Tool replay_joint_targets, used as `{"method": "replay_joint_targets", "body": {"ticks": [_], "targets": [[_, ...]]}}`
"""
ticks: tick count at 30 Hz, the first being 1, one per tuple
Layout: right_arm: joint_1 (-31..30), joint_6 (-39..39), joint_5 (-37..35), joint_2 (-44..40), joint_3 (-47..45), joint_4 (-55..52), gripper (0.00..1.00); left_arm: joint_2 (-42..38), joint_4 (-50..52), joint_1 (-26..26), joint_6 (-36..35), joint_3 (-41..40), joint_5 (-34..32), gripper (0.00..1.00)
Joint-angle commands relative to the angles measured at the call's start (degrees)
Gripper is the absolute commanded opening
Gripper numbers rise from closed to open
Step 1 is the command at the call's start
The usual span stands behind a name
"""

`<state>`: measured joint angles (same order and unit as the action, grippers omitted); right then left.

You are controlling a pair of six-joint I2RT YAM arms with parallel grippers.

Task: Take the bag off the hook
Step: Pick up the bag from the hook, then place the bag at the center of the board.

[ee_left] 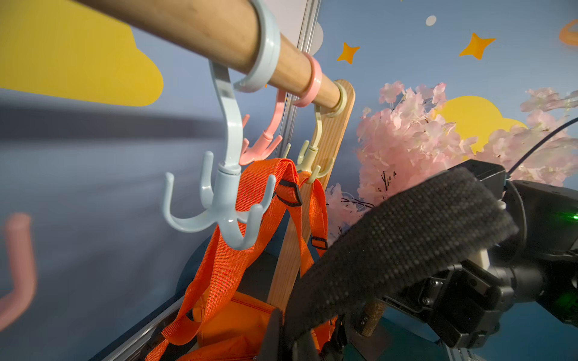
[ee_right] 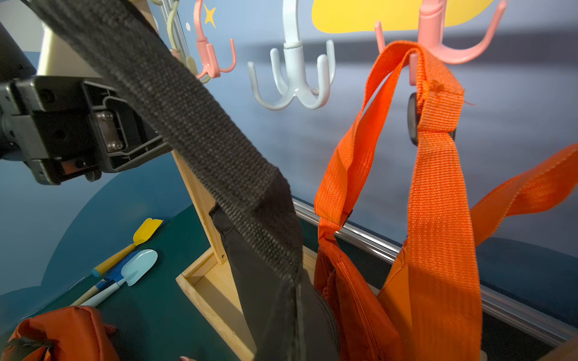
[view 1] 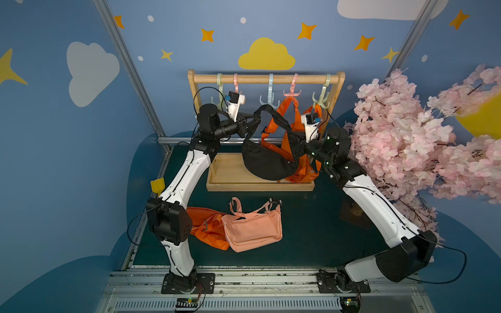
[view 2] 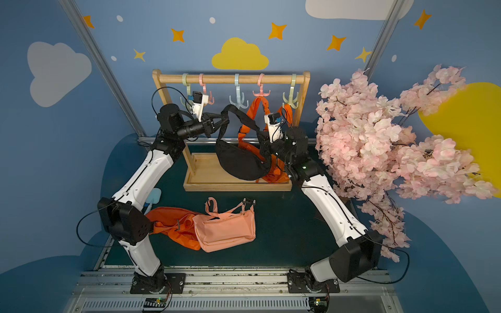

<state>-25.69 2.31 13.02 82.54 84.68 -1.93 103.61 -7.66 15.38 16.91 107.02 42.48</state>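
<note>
The black bag (view 1: 265, 162) (view 2: 238, 165) hangs in the air in front of the wooden rack, carried by its black strap (ee_left: 406, 231) (ee_right: 194, 125). My left gripper (view 1: 253, 120) (view 2: 222, 119) (ee_left: 291, 340) is shut on the strap's left end. My right gripper (view 1: 294, 147) (view 2: 264, 151) (ee_right: 291, 337) is shut on the strap where it joins the bag's right end. The strap arches just below the pale blue hook (view 1: 269, 100) (view 2: 238, 99) (ee_left: 225, 200) (ee_right: 294, 81). Both wrist views show that hook's prongs bare.
An orange bag (view 1: 301, 168) hangs from the pink hook (view 1: 291, 93) right behind the black bag. A peach bag (view 1: 253, 230) and another orange bag (view 1: 206, 225) lie on the table. The rack's tray base (view 1: 230, 178) sits below, and a blossom tree (view 1: 420, 135) crowds the right arm.
</note>
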Motion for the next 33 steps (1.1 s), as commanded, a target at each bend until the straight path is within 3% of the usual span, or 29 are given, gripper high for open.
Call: {"method": "replay_joint_targets", "body": {"ticks": [1,17,33], "targets": [[-0.1,0.0,0.8,-2.3,-0.1,1.2,0.00,-3.7,-3.0,0.2,-0.9,-1.8,0.9,0.04],[-2.4,2.2,-0.4,-9.1,-6.7,-2.4,0.00,-16.2,-0.6,0.5,-4.1,-15.7,7.2,0.04],[-6.8,-5.8,-2.2,-16.2,-7.2,-7.4,0.00,-20.4,-2.0,1.0,-2.1,-16.5,9.7,0.04]]}}
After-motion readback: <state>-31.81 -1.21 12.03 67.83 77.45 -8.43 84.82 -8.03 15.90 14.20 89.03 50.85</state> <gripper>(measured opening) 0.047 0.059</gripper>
